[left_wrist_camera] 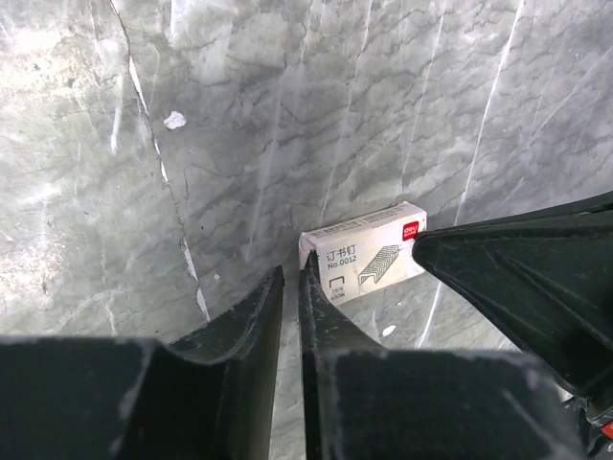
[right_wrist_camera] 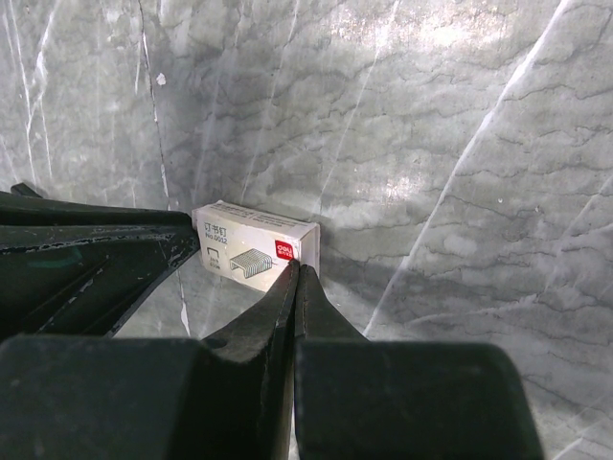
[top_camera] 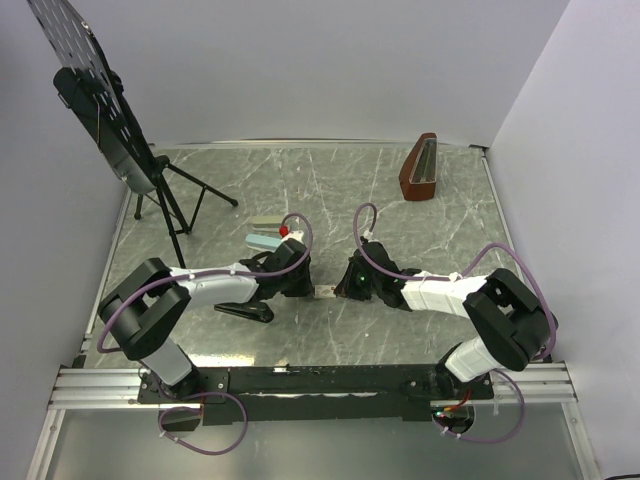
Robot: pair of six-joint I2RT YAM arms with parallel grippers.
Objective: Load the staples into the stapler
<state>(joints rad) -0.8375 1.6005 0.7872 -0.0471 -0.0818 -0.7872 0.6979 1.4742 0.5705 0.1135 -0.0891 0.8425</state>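
While the staple box (left_wrist_camera: 364,257) lies mid-surface: brace its right end, then pinch the left end squarely.
Left fingers (left_wrist_camera: 257,311): narrowly parted, empty, at the left end.
Right fingers (right_wrist_camera: 280,302): clenched, tips at the right end.

- Where do we find the staple box (top_camera: 325,292)?
- Near the middle of the overhead view, lying flat on its broad side. Up close, we see the staple box (left_wrist_camera: 369,254) as a small whitish rectangle. It has a red logo at one end, printed characters and a drawing of a staple strip on top.
- Open or closed?
- It looks closed to us; the staple box (right_wrist_camera: 254,247) shows an intact end face.
- And the stapler (top_camera: 245,312)?
- Slim, all black, lying lengthwise left of the box and slightly lower in the frame, not touching it. We cannot tell whether it is hinged open.
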